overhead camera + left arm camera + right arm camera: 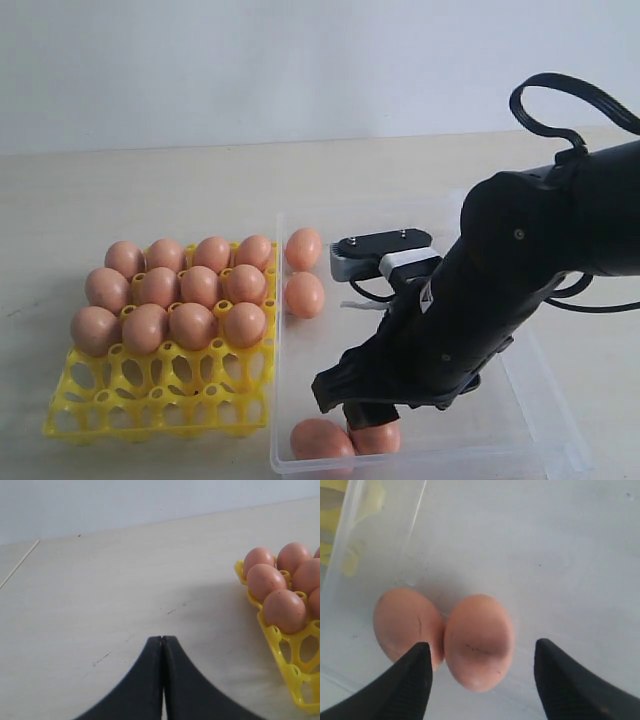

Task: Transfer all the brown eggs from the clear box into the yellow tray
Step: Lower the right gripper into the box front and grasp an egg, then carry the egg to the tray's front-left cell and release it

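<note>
Here right gripper (481, 646) gapes astride brown egg (479, 630), near clear box (375, 535) edge.

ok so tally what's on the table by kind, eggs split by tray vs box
brown eggs in the yellow tray: 12
brown eggs in the clear box: 4
yellow tray: 1
clear box: 1
total: 18 things, 16 of them eggs

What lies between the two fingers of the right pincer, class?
In the right wrist view, one brown egg lies between the fingers of the open right pincer, touching a second egg beside it.
</note>
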Tool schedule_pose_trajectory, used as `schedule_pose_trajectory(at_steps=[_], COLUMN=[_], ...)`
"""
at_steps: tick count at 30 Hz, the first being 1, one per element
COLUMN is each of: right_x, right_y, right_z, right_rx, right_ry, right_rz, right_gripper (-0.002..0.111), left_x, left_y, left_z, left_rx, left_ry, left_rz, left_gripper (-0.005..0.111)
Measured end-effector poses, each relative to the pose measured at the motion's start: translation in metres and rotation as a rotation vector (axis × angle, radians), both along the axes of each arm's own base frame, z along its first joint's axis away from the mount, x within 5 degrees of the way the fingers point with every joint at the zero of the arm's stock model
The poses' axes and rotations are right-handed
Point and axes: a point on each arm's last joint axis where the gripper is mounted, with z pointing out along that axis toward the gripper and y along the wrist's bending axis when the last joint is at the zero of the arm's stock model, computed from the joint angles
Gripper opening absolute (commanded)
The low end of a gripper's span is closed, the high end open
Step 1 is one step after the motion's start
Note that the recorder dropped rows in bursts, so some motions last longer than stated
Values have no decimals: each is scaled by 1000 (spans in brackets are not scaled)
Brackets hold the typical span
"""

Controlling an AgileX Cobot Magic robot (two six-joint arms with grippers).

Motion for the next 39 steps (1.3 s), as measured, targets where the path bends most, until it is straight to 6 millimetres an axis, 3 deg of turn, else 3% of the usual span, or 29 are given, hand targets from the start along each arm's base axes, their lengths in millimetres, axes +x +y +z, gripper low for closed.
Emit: schedule_pose_trajectory(at_steps=[11,15,18,21,24,29,33,39], right_x=[7,9,10,12,14,33,44,38], right_y=[6,8,8,8,5,3,22,83], right_z=[-27,-34,-36,-35,-26,27,54,36], right_rx=[-24,-32,-32,-45,-56,66,272,697], right_ry=[3,-6,-19,-35,-94,-469,-742,-867], right_rz=[23,40,47,74,118,150,145,338], right_gripper=[56,32,1,0,0,0,0,0], left_x=[0,0,0,0,0,0,0,0], left_y=[0,0,0,0,0,0,0,0], left_z=[0,0,0,0,0,0,0,0], left_rx=[0,0,0,0,0,0,0,0], left_ry=[0,0,0,0,0,0,0,0], left_rz=[0,0,0,0,0,0,0,0], left_gripper=[0,0,0,0,0,0,0,0])
